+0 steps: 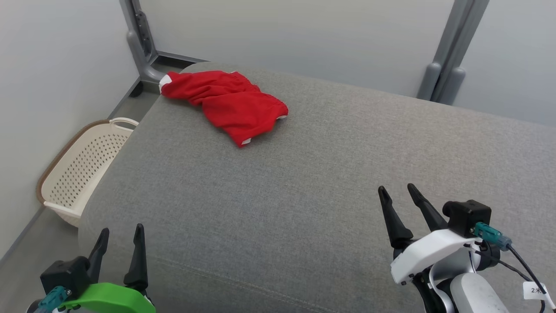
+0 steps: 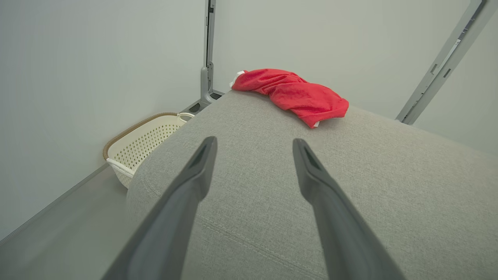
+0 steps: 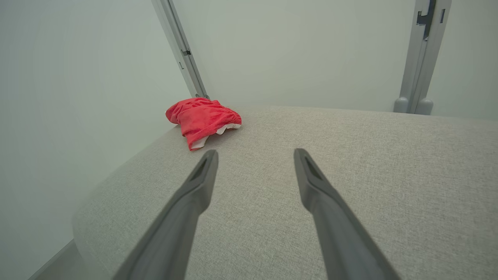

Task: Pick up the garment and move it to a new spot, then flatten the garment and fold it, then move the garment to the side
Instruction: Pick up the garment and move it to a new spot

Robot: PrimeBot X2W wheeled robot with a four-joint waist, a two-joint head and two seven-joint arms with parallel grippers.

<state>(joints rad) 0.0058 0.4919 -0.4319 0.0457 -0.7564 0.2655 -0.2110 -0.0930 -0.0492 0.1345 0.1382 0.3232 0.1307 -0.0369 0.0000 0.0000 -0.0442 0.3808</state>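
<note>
From my station I see the red shorts (image 1: pixel 226 102) lying crumpled in a heap at the far left corner of the grey upholstered cushion (image 1: pixel 282 195), white trim showing at the edges and one end reaching the cushion's far rim. Nothing touches them. The left tool (image 1: pixel 121 229) hovers over the near left edge of the cushion with its two dark fingers spread apart and nothing between them; its own wrist camera looks along those fingers (image 2: pixel 196 171) towards the shorts (image 2: pixel 295 95), which lie well ahead. The right tool (image 1: pixel 396 188) sits over the near right part of the cushion, fingers likewise apart and empty, and its wrist view puts the shorts (image 3: pixel 200 118) far ahead and off to the left. A cream perforated laundry basket (image 1: pixel 82 169) stands on the floor (image 1: pixel 26 261) beside the cushion's left side, against the pale wall (image 1: pixel 56 65). Grey metal posts (image 1: pixel 141 43) rise behind the cushion.
</note>
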